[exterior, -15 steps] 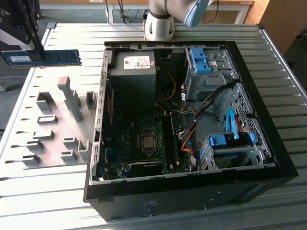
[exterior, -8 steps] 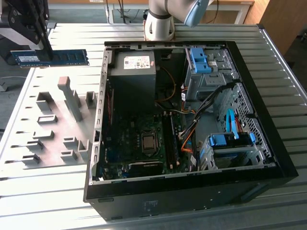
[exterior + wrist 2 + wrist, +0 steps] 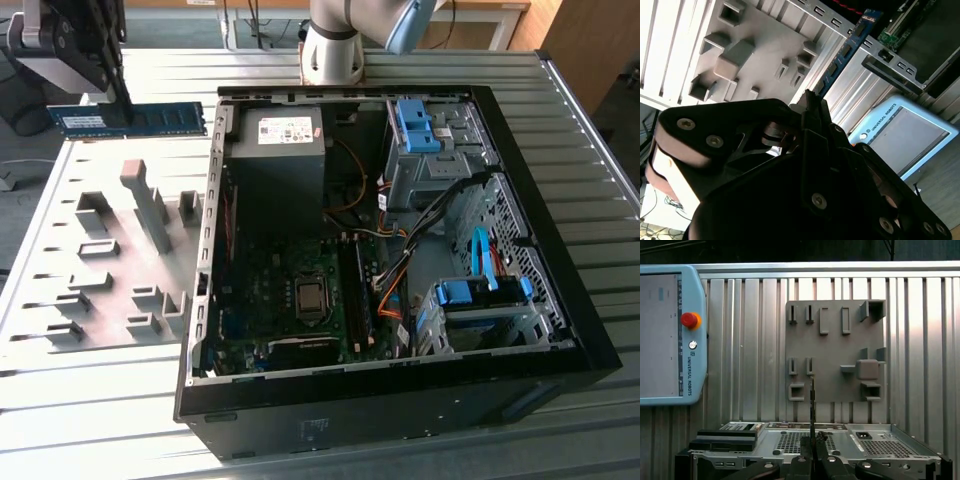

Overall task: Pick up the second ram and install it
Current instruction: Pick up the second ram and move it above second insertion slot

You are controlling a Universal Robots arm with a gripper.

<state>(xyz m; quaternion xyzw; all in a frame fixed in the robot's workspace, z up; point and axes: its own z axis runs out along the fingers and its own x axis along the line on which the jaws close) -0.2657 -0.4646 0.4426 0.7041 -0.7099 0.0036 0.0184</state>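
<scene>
**Desk:** Where is the second ram?

**Caption writer:** It is in the air just outside the open computer case. It hangs off the case's side wall at the exterior view's left, by the end that houses the power supply. The slim blue stick is level and on edge. One end comes close to the case wall without touching it.

**Desk:** What has hold of it?

**Caption writer:** The arm's dark fingers are closed on the stick from above, with most of its length running toward the case. In the first wrist view the stick shows edge-on, a thin line rising from between the pinched fingers. In the second wrist view it runs out past them as a blue strip carrying black chips.

**Desk:** And around it?

**Caption writer:** A grey fixture plate with raised blocks and slots lies flat on the ribbed metal desk, beside the case and below the held stick. Inside the case, the motherboard with its processor socket sits next to the power supply. Light-blue drive brackets line the wall farthest from the stick. The arm's base stands on the desk behind the case. A light-blue teach pendant lies on the desk apart from the case.
</scene>
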